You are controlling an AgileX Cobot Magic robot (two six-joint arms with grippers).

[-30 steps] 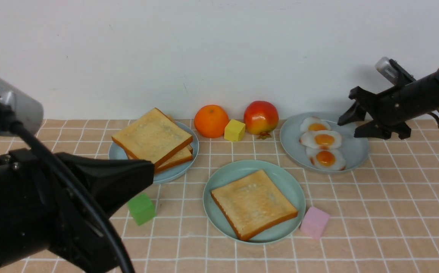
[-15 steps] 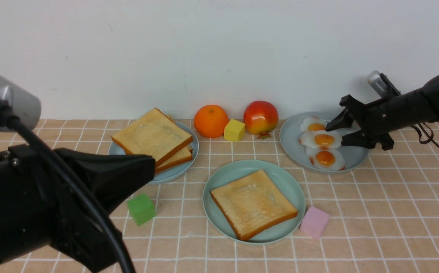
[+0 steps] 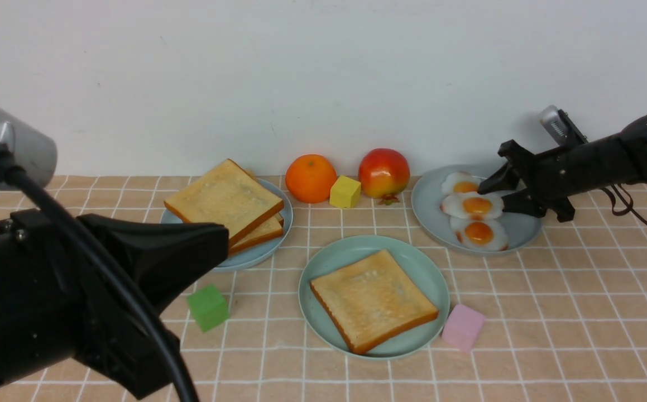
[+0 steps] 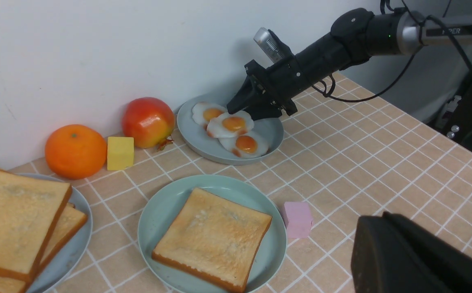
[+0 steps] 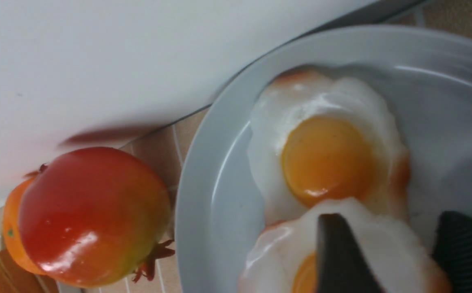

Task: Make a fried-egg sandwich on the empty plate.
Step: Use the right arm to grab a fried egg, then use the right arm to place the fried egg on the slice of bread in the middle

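Fried-egg sandwich: handling of the egg layer

Fried-egg sandwich status: incomplete; one square golden toast slice with brown crust (image 3: 373, 300) lies flat on the round mint-green plastic plate (image 3: 419, 262) at the middle of the tiled peach bench (image 3: 580, 307); no egg is on it.

Right tool (image 3: 501, 194): jaws parted, holding nothing, set low at the right-hand edge of the middle white fried egg with orange yolk (image 3: 473, 205); this egg is one of three overlapping on the pale blue-grey round plate (image 3: 426, 211); the right wrist view shows egg white in the gap between the two fingers.

Left tool (image 3: 211, 251): close to the camera, apart from the plates; its jaws are shut.

Handling judgement: the egg is probably light, thin and rubbery, likely to flop when lifted; grip the white rim, not the domed yolk, which looks glossy and may slip; lift slowly, since the neighbouring eggs overlap and may drag along; the toast looks stiff and light; grip it at a crust edge.
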